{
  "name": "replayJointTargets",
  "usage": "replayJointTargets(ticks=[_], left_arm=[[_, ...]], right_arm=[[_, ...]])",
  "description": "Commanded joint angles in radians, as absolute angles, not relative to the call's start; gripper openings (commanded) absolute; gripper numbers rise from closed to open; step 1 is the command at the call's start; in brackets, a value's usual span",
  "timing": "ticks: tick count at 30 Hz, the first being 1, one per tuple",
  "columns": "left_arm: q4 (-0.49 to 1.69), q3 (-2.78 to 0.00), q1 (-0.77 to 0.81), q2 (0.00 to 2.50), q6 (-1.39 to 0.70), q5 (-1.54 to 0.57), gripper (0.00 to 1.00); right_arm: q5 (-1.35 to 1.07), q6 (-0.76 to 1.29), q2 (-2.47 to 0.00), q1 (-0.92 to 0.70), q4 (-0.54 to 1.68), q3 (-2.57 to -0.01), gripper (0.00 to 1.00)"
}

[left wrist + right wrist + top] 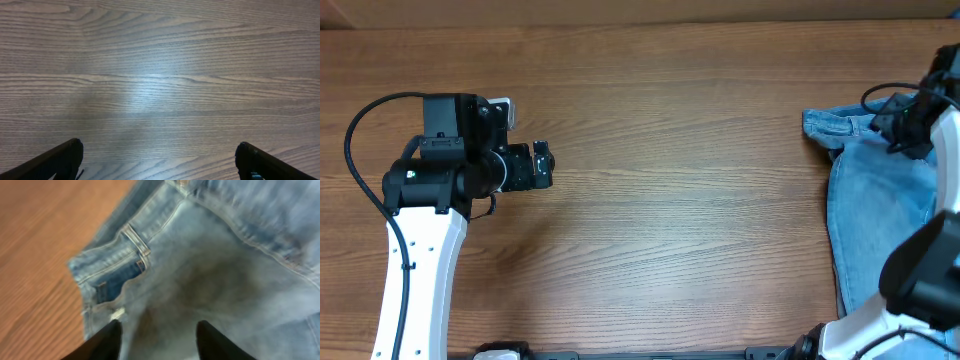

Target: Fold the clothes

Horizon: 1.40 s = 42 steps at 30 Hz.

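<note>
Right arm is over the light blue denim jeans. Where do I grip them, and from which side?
Probably the waistband corner of the light blue denim jeans, beside the belt loop. It juts onto the bare brown wooden table, a thick stitched edge lying flat and free. Bring the right gripper down from above, open jaws straddling that edge from the bare-wood side.

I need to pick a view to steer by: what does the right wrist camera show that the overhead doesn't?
Only the right wrist: the waistband of the jeans up close, with a belt loop and a small white fleck, and the right gripper, jaws apart over the denim. Only the overhead: the left gripper, open over bare wood far from the cloth, and the garment lying along the right arm's edge of the table. Both: the jeans and the wooden tabletop.
</note>
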<state>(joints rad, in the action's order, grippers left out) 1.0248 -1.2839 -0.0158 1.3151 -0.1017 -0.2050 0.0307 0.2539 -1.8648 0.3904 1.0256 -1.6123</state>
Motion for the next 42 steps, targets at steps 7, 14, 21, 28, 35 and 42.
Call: replayJointTargets(ticks=[7,14,21,28,35,42], left_arm=[[1.022,-1.306,-0.026,1.321,-0.091,-0.216,1.00],[1.020,-1.306,-0.026,1.321,-0.094,-0.243,1.00],[1.024,-1.306,-0.026,1.321,-0.094,-0.264,1.00],[1.021,-1.306,-0.026,1.321,-0.088,-0.262,1.00],[1.021,-1.306,-0.026,1.321,-0.089,-0.263,1.00],[1.021,-1.306,-0.026,1.321,-0.089,-0.262,1.00]], right_arm=[[-0.147,0.118,-1.943,0.342,1.019,-1.634,0.64],[-0.120,-0.069,-1.961,0.253,1.058,-1.628,0.73],[0.105,-0.041,-1.961,0.160,1.140,-1.618,0.81],[0.224,0.070,-1.963,0.127,1.128,-1.511,0.87],[0.392,0.242,-1.964,0.127,1.085,-1.441,0.49],[0.324,0.245,-1.964,0.124,1.068,-1.442,0.62]])
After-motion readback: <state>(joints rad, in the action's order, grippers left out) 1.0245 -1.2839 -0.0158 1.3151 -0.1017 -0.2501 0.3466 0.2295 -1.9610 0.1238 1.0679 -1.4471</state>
